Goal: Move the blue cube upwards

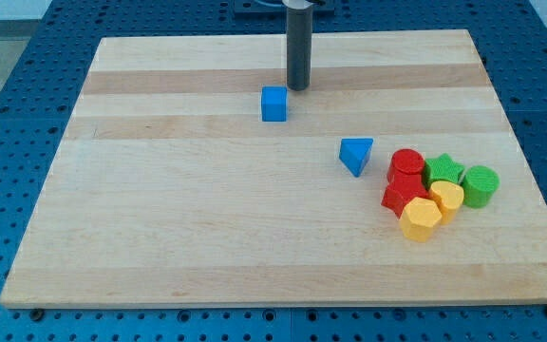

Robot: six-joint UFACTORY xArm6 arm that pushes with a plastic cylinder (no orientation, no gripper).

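Two yellow blocks (431, 211) nearest; one blue cube (273, 104) beside my tip (298, 88); no claw visible.

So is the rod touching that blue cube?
Apart, it seems. My tip stands just above and right of the blue cube, with a thin strip of board between them.

Your wooden board (207, 237) on blue pegboard (8, 304), blue cube (273, 104) far centre, blue triangular block (355, 155) right of centre, red (405, 180), green (463, 179), yellow blocks (430, 210) clustered near right.
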